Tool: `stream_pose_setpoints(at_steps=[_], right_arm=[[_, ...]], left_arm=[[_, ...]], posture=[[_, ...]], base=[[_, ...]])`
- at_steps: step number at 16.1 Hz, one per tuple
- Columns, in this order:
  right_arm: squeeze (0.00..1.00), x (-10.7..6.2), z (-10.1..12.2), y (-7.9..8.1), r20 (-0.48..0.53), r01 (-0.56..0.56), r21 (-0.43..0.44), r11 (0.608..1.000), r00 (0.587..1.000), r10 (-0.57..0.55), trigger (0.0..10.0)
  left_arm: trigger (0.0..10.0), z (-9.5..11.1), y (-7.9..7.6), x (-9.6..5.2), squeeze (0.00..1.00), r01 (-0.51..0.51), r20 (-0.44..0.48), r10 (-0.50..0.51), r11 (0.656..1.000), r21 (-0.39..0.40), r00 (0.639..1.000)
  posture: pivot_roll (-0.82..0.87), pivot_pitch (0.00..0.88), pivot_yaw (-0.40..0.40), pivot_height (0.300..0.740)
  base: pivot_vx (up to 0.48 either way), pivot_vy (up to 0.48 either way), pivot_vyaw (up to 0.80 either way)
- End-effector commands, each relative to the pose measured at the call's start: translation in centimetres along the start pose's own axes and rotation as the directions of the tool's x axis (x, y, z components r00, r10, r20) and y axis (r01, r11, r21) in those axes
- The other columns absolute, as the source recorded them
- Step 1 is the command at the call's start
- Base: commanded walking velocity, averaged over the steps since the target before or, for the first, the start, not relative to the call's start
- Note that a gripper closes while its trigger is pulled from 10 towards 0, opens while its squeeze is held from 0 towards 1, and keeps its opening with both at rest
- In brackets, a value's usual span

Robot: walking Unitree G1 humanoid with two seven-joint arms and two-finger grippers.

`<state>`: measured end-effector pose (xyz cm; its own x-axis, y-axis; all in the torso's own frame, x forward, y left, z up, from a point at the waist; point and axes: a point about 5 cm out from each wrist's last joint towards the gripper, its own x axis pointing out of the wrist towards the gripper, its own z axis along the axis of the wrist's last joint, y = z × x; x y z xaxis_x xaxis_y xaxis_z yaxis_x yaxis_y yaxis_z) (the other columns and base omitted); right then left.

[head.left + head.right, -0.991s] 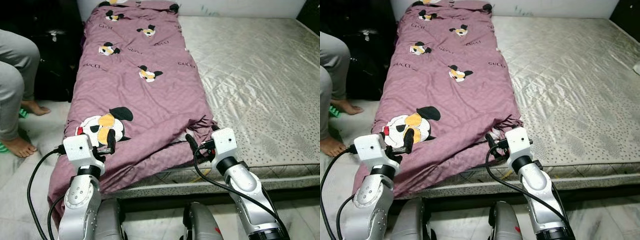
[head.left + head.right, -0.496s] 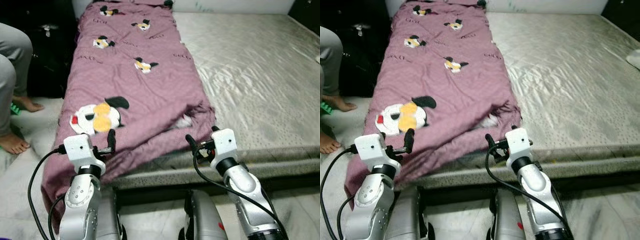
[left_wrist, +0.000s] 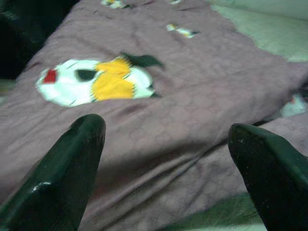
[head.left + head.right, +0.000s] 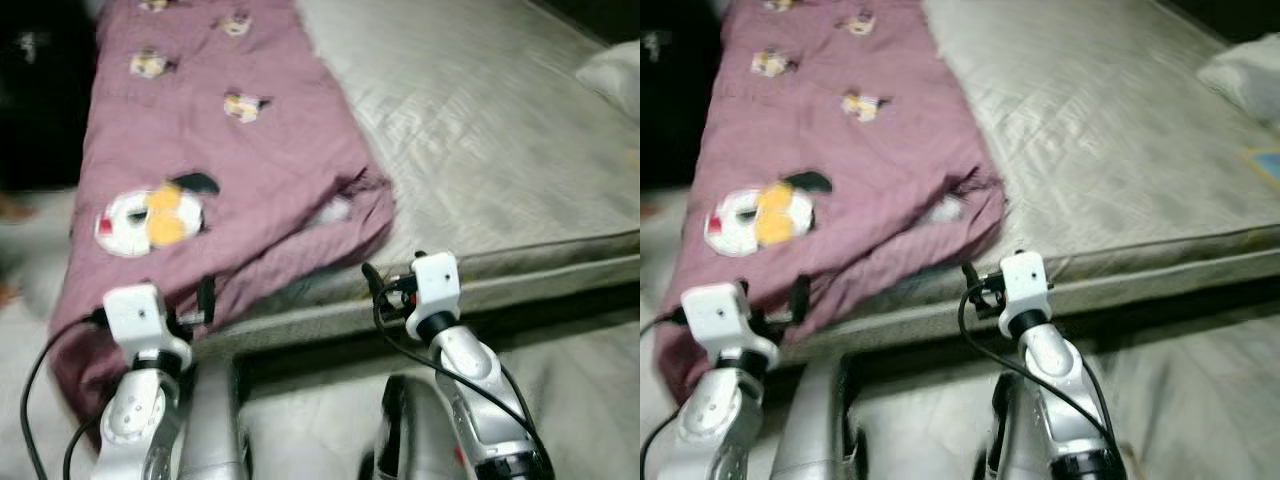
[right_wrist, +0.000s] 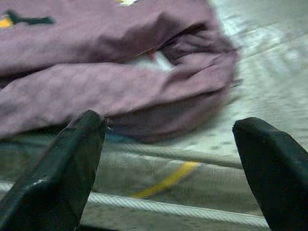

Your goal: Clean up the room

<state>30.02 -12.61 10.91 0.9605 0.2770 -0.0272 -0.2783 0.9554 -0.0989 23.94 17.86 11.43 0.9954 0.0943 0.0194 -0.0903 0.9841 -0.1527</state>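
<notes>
At the bottom of the head camera's frame, the robot's two silver arms reached toward the foot of a low bed. The left gripper point(image 4: 205, 297) hung at lower left, just short of the hanging edge of a mauve quilted blanket printed with cartoon mouse figures point(image 4: 210, 150). Its two black fingers point(image 3: 72, 163) stood wide apart with nothing between them, the wrist camera looking past them at the blanket's big white, yellow and black cartoon patch point(image 3: 96, 86). The right gripper point(image 4: 372, 280) sat at lower centre, in front of the edge of the pale silver-grey quilted mattress point(image 4: 500, 130). Its fingers point(image 5: 67, 168) were likewise spread and empty, aimed at the blanket's bunched, folded-back corner point(image 5: 159, 82), where a sliver of white lining showed. A yellow streak point(image 5: 166, 180) ran along the mattress's side below that corner.

The blanket lay lengthwise down the left side of the bed, running from the lower left to the top of the frame, its near end spilling over the mattress edge toward the pale floor point(image 4: 590, 390). Smaller cartoon patches point(image 4: 243, 106) dotted it farther up; the views were blurred, and any lettering on the fabric could not be read. At the far upper right, a white pillow point(image 4: 612, 68) rested on the bare mattress.
</notes>
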Motion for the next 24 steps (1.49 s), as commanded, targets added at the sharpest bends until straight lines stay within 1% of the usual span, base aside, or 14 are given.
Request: stream_pose_setpoints(at_steps=[1, 3, 6, 8, 11, 13, 14, 16, 18, 20, 22, 24], right_arm=[[0.00, -0.1, -0.4, -0.3, -0.022, 0.011, -0.001, 1.000, 1.000, -0.011, 10.0], [0.00, -0.2, -0.5, -0.4, -0.025, 0.010, -0.006, 1.000, 1.000, -0.010, 10.0], [0.00, -0.4, -0.7, -0.4, -0.027, 0.007, -0.004, 1.000, 1.000, -0.007, 10.0], [0.00, -0.4, -0.6, -0.2, -0.014, -0.009, -0.021, 1.000, 1.000, 0.009, 10.0], [0.00, -0.4, -0.6, -0.2, -0.012, -0.014, -0.017, 1.000, 1.000, 0.014, 10.0], [0.00, -0.3, -0.8, -0.2, -0.022, -0.010, -0.005, 1.000, 1.000, 0.010, 10.0], [0.00, -0.3, -0.9, -0.2, -0.024, -0.012, -0.008, 1.000, 1.000, 0.012, 10.0], [0.00, -0.4, -1.2, -0.3, -0.034, -0.019, -0.004, 1.000, 0.999, 0.019, 10.0], [0.00, -0.3, -1.2, -0.3, -0.032, -0.020, 0.002, 1.000, 0.999, 0.020, 10.0], [0.00, -0.3, -1.1, -0.2, -0.021, -0.032, -0.027, 0.999, 0.999, 0.032, 10.0], [0.00, -0.2, -1.1, -0.1, -0.022, -0.048, -0.046, 0.998, 0.999, 0.047, 10.0], [0.00, 0.0, -0.9, -0.2, -0.025, -0.044, -0.034, 0.998, 0.999, 0.044, 10.0]], left_arm=[[10.0, -0.2, -0.1, -0.3, 0.00, 0.005, -0.023, -0.005, 1.000, -0.003, 1.000], [10.0, -0.2, -0.5, -0.4, 0.00, 0.016, -0.030, -0.016, 1.000, -0.006, 0.999], [10.0, -0.2, -0.7, -0.5, 0.00, 0.032, -0.036, -0.032, 0.999, -0.010, 0.999], [10.0, -0.2, -0.7, -0.3, 0.00, 0.035, -0.038, -0.035, 0.999, -0.009, 0.999], [10.0, -0.3, -0.8, -0.1, 0.00, 0.038, -0.042, -0.039, 0.999, -0.008, 0.998], [10.0, -0.5, -0.8, 0.1, 0.00, 0.038, -0.050, -0.039, 0.999, -0.009, 0.998], [10.0, -0.5, -0.9, 0.1, 0.00, 0.042, -0.049, -0.043, 0.999, -0.017, 0.998], [10.0, -0.9, -1.1, 0.3, 0.00, 0.026, -0.077, -0.027, 1.000, -0.009, 0.997], [10.0, -1.0, -1.0, 0.5, 0.00, 0.023, -0.079, -0.024, 1.000, -0.011, 0.997], [10.0, -0.9, -1.0, 0.5, 0.00, 0.025, -0.073, -0.026, 1.000, -0.007, 0.997], [10.0, -0.9, -1.1, 0.6, 0.00, 0.025, -0.071, -0.025, 1.000, -0.003, 0.997], [10.0, -0.8, -1.1, 0.6, 0.00, 0.025, -0.070, -0.024, 1.000, 0.010, 0.997]], posture=[[0.05, 0.232, -0.039, 0.533], [0.05, 0.236, -0.038, 0.533], [0.04, 0.237, -0.035, 0.533], [0.04, 0.232, -0.034, 0.533], [0.04, 0.223, -0.035, 0.533], [0.04, 0.216, -0.035, 0.533], [0.04, 0.216, -0.035, 0.533], [0.04, 0.211, -0.035, 0.533], [0.03, 0.209, -0.036, 0.533], [0.04, 0.207, -0.036, 0.533], [0.03, 0.206, -0.035, 0.533], [0.03, 0.206, -0.035, 0.533]], base=[[0.000, 0.000, 0.00], [0.000, 0.000, 0.00], [0.281, 0.000, 0.00], [0.341, 0.000, 0.00], [0.341, 0.000, 0.80], [0.308, 0.000, 0.21], [0.000, 0.000, 0.00], [0.000, 0.000, 0.00], [0.000, 0.000, 0.00], [0.000, 0.000, 0.00], [0.000, 0.000, 0.80], [0.000, 0.000, 0.80]])
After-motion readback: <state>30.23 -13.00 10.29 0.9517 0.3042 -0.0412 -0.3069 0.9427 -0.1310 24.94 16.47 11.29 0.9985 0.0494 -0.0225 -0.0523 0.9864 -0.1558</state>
